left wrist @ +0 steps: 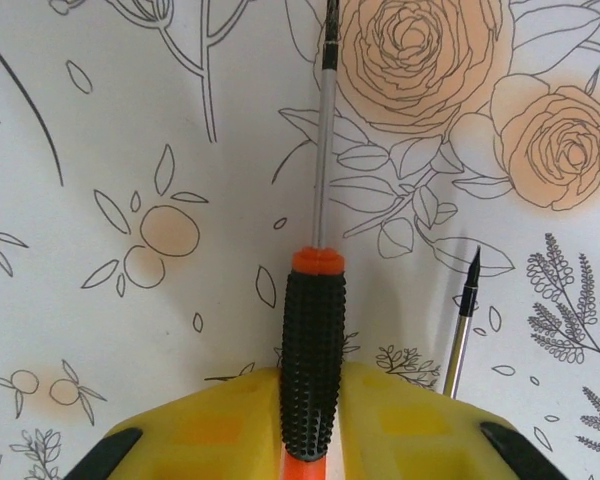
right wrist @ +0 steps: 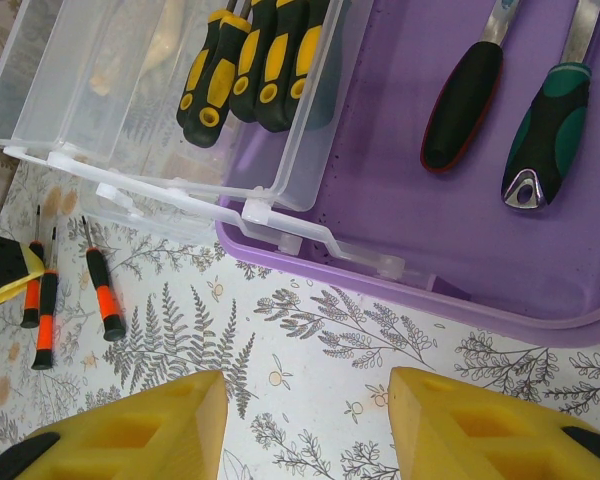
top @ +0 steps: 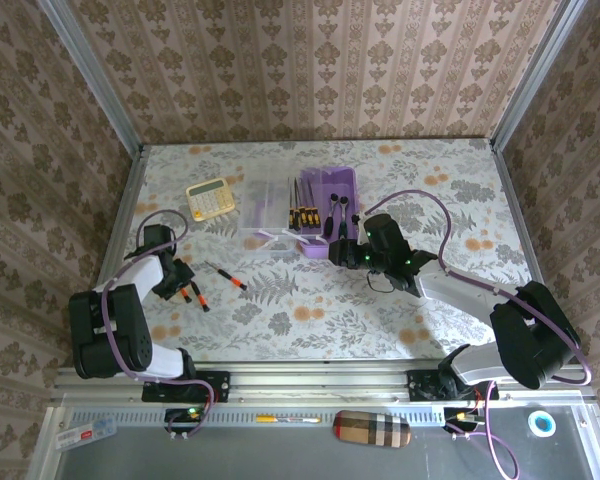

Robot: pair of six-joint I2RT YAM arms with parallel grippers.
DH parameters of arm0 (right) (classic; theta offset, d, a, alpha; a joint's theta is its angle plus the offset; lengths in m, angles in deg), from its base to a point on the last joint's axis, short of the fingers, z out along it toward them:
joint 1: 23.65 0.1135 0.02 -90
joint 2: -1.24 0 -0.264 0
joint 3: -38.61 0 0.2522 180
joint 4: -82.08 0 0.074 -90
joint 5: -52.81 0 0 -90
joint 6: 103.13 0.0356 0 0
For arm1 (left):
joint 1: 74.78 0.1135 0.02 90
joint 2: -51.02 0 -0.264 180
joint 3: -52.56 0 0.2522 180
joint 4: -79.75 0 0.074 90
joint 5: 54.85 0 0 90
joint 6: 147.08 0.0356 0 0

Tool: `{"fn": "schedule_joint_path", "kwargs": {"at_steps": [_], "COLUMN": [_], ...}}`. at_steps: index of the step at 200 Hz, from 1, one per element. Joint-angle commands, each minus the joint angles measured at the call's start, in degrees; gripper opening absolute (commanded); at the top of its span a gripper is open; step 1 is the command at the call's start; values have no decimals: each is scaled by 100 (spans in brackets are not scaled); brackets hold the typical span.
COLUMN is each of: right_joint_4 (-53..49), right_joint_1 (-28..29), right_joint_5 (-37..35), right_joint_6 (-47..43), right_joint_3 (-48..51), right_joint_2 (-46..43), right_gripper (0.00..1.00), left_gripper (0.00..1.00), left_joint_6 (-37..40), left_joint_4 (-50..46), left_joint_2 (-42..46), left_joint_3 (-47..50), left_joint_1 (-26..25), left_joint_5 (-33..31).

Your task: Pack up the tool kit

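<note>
In the left wrist view my left gripper (left wrist: 315, 388) has its yellow pads (left wrist: 220, 425) loosely on both sides of the knobbly handle of a black-orange screwdriver (left wrist: 314, 340) lying flat on the table, its shaft pointing away. A second thin screwdriver (left wrist: 463, 325) lies just to its right. Seen from above, the left gripper (top: 178, 283) is at the table's left. The purple box (top: 342, 185) stands open, its clear lid (top: 268, 212) folded out. My right gripper (right wrist: 307, 395) hangs open over bare table just before the box's front wall (right wrist: 430, 290); in the top view the right gripper (top: 338, 257) sits there.
Two handled tools, one black (right wrist: 463, 105) and one green-black (right wrist: 543, 135), lie in the purple box. Several yellow-black screwdrivers (right wrist: 250, 65) rest in the clear lid. Another black-orange screwdriver (right wrist: 105, 295) lies loose between the arms. A yellow calculator (top: 210, 197) sits at the back left.
</note>
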Motion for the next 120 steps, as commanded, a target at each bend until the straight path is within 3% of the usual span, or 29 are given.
{"fn": "schedule_joint_path", "kwargs": {"at_steps": [1, 40, 84, 120], "right_joint_4": [-22, 38, 1262, 1408], "right_joint_1": [29, 33, 37, 69], "right_joint_5": [0, 80, 1236, 1362], "right_joint_6": [34, 43, 165, 131], "right_joint_3": [67, 102, 543, 586], "right_joint_2": [-91, -147, -399, -393], "right_gripper": [48, 48, 61, 68], "left_gripper": [31, 37, 20, 12], "left_joint_6": [-80, -194, -170, -214], "left_joint_4": [81, 221, 403, 300], "left_joint_2": [-28, 143, 96, 464], "left_joint_3": [167, 330, 403, 370], "left_joint_1": [62, 98, 124, 125], "left_joint_5": [-37, -175, 86, 181]}}
